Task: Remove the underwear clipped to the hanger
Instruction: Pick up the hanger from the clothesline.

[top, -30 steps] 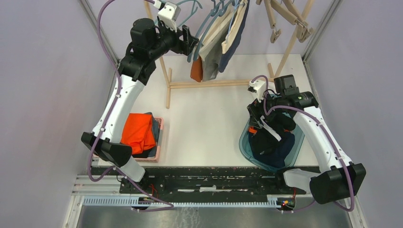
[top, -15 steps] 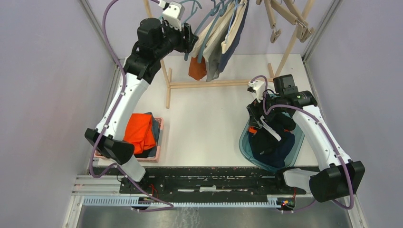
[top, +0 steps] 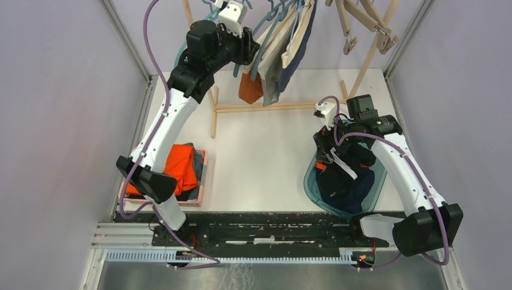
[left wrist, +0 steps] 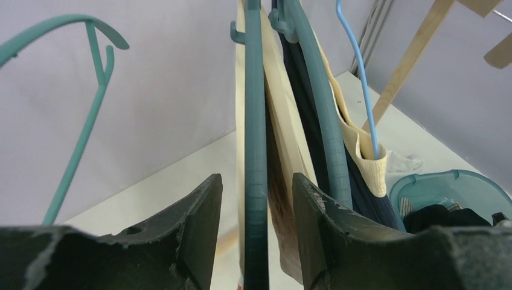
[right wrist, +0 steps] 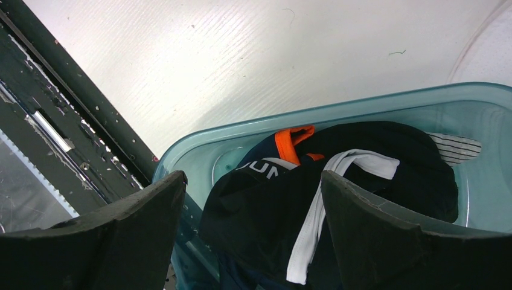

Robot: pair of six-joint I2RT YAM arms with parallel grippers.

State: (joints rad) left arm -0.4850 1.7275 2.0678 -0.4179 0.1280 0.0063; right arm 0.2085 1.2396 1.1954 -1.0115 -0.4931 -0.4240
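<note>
Cream (top: 275, 42), grey (top: 272, 84), navy (top: 296, 60) and orange (top: 249, 89) underwear hang on teal hangers at the top of the rack. My left gripper (top: 246, 43) is raised to them. In the left wrist view its fingers (left wrist: 256, 178) stand open either side of one teal hanger (left wrist: 255, 121), with a gap on both sides. Cream cloth (left wrist: 284, 133) hangs just behind that bar. My right gripper (top: 326, 151) hovers open over a teal basin (top: 374, 187) that holds dark underwear (right wrist: 374, 151) with white and orange waistbands. Nothing is between its fingers (right wrist: 253, 178).
A pink tray (top: 202, 181) with a folded bright-orange cloth (top: 180, 169) lies at the left front. The wooden rack's base bar (top: 272, 107) crosses the back of the table. Wooden clip hangers (top: 362, 24) hang at the back right. An empty teal hanger (left wrist: 90, 109) hangs left of my left gripper.
My left gripper has moved right onto the teal hanger, and its jaws have narrowed around the bar. The right arm has stayed still.
</note>
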